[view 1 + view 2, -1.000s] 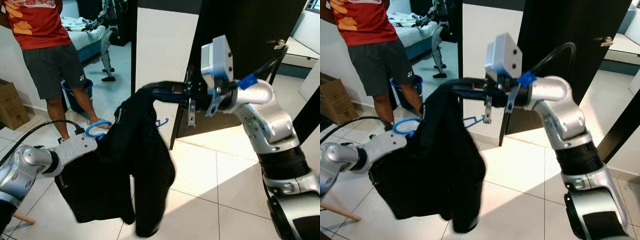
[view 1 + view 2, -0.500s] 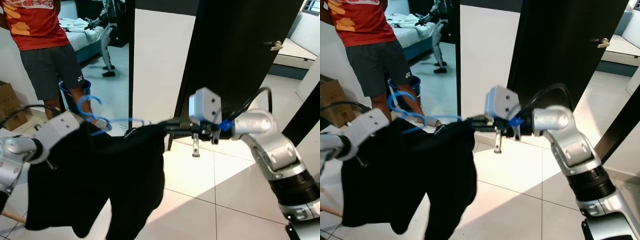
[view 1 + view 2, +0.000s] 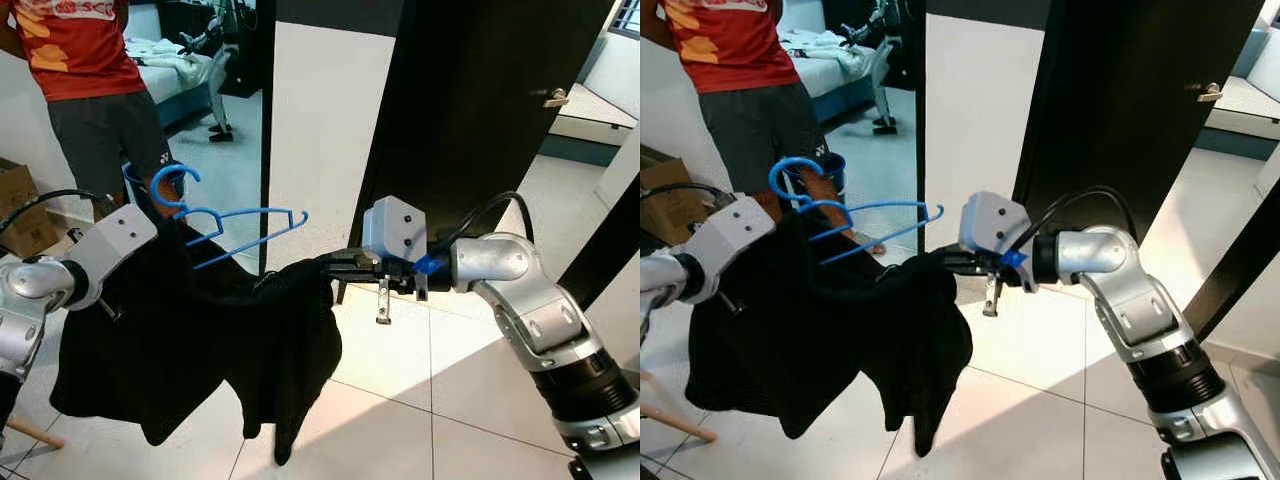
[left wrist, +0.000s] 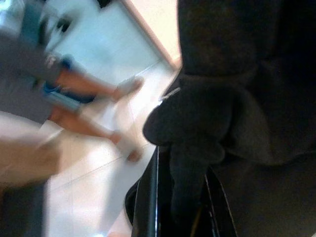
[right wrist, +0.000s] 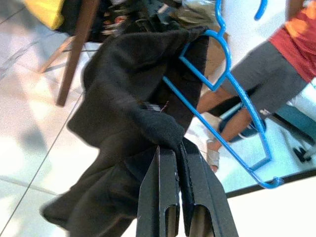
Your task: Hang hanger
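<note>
Pinching 1 fold of the garment (image 5: 129, 118), your right gripper (image 5: 178, 148) is clenched on it. Your left gripper (image 4: 181, 153) likewise clamps the cloth. Hanger (image 3: 228, 222) rises from the garment between your 2 arms, a person (image 3: 88, 80) standing behind.

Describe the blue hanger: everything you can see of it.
The blue hanger is a thin, plastic-looking frame with a curled hook at the top and a small upturned tip on its free end. It sits tilted in the air, hook up near the left gripper, one arm jutting bare toward the white wall panel. Its other side is buried in the black garment, which hangs off it rather than sitting on both shoulders. The right gripper pinches a fold of that garment beside the hanger, not the hanger itself.
</note>
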Motion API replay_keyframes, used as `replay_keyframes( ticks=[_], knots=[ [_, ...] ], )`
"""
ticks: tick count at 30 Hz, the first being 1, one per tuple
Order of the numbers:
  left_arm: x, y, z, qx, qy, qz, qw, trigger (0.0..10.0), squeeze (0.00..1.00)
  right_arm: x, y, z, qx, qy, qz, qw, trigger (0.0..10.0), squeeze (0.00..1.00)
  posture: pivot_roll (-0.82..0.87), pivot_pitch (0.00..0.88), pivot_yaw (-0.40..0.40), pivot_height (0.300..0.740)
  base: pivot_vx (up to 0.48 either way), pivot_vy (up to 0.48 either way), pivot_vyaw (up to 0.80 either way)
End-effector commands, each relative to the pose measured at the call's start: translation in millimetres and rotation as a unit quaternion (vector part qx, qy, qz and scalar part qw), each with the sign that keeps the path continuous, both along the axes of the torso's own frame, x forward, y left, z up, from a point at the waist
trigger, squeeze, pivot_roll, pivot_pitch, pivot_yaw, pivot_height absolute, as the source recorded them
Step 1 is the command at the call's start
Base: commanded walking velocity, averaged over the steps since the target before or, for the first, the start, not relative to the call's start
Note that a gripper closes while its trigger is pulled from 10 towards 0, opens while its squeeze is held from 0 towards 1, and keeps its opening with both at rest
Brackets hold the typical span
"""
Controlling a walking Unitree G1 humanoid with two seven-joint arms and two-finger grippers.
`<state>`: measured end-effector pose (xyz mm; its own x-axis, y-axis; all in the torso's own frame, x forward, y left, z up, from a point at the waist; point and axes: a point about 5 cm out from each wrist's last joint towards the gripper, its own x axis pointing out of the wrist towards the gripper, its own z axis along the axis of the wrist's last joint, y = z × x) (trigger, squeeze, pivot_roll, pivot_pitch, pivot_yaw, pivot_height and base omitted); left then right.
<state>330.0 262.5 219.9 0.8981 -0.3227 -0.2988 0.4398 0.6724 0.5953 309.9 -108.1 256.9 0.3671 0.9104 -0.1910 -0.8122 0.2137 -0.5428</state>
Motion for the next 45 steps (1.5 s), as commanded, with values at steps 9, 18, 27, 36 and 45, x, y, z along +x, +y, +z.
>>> replay_keyframes(
  ticks=[9,18,27,36,45],
  knots=[
    [-4.3,-24.5,12,-0.023,-0.030,-0.097,0.995,10.0,0.00,23.6,-14.7,-24,0.042,0.049,-0.147,0.987,10.0,1.00,0.00,0.000,-0.099,0.740,0.000,0.000,0.00],
    [-0.3,-6.2,9,0.059,-0.007,-0.069,0.996,10.0,0.00,36.6,-76.0,-35,-0.010,0.030,-0.285,0.958,10.0,1.00,0.00,0.000,-0.084,0.740,0.000,0.000,0.00],
    [1.1,2.0,3,0.100,0.008,-0.049,0.994,10.0,0.00,37.8,-105.1,-29,-0.014,0.011,-0.342,0.940,10.0,1.00,-0.01,0.000,-0.076,0.740,0.000,0.000,0.00],
    [-1.9,-3.2,7,0.089,-0.007,-0.087,0.992,10.0,0.00,25.0,-97.2,-37,0.036,0.083,-0.294,0.951,10.0,0.00,0.00,0.000,-0.076,0.740,0.000,0.000,0.00],
    [-5.5,-15.9,29,0.075,-0.067,-0.160,0.982,10.0,0.00,24.8,-104.7,-67,0.049,0.152,-0.325,0.932,10.0,0.00,0.01,0.000,-0.076,0.740,0.000,0.000,0.00]
  ],
)
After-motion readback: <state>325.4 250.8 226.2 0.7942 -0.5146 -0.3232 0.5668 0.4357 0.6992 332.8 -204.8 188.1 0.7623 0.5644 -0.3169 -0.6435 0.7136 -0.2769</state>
